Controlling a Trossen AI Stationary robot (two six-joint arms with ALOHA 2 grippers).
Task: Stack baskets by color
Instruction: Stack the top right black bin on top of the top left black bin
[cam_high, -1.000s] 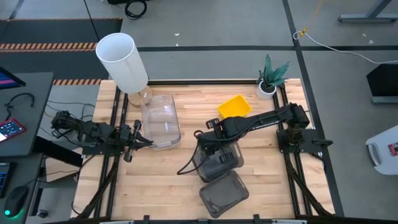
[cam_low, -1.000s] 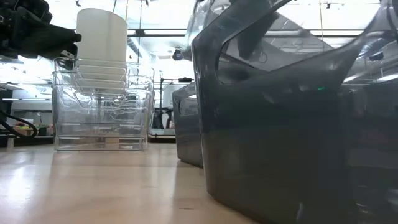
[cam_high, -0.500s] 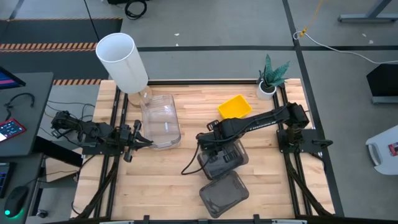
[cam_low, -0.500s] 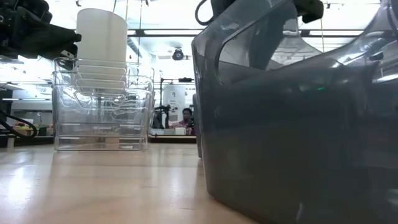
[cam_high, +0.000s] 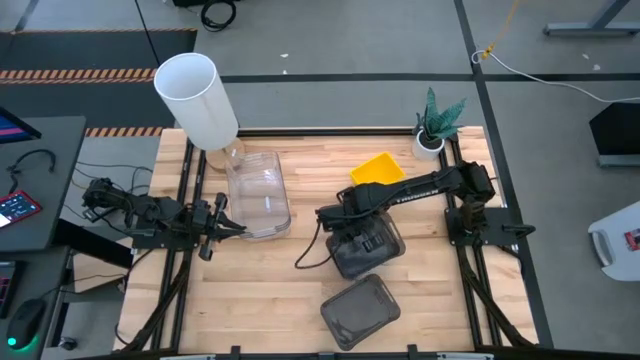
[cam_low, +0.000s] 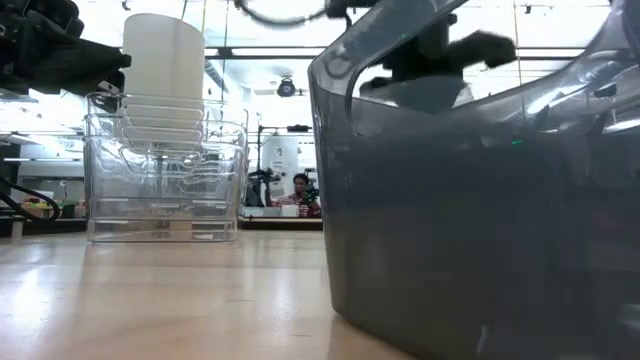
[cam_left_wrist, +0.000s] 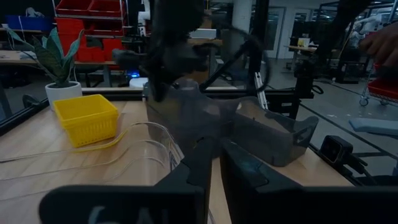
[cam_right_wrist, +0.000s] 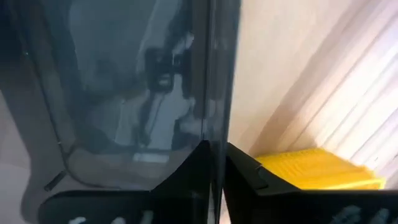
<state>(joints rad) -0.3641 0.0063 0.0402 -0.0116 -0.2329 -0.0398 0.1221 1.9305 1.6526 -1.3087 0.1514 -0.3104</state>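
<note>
Two dark grey baskets sit on the light wooden table (cam_high: 270, 290): the right gripper (cam_high: 352, 232) pinches the wall of one basket (cam_high: 372, 248) at frame centre with nearly closed fingers; the other (cam_high: 360, 310) lies below. At left, the left gripper (cam_high: 232, 229) is nearly closed beside the clear basket (cam_high: 258, 193). Grey floor with cables surrounds the table.

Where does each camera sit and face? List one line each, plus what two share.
High: above the table, straight down; both arms.
Low: table height, level across; second grey basket close, left arm above.
Left wrist: on the left arm, facing the yellow basket; left tool.
Right wrist: on the right arm; right tool grips the grey basket.
Shared: both wrist views show the yellow basket.
</note>
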